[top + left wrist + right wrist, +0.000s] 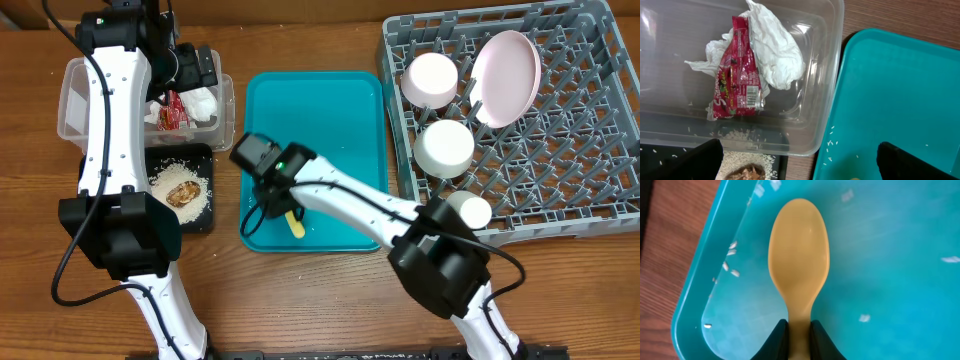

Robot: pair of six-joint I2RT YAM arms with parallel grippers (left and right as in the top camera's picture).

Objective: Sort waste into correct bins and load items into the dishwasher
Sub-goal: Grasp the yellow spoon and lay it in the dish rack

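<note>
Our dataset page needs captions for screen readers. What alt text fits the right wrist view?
The right gripper pinches the handle of a yellow spoon, whose bowl points away over a teal tray. A few white rice grains dot the tray, and the wooden table shows at the left edge.

The spoon [799, 265] is yellow, the tray [320, 110] teal, the wrapper [737, 80] red with white print, the paper [780, 55] white, the plate [506, 75] pale pink, the rack [580, 130] grey.
</note>
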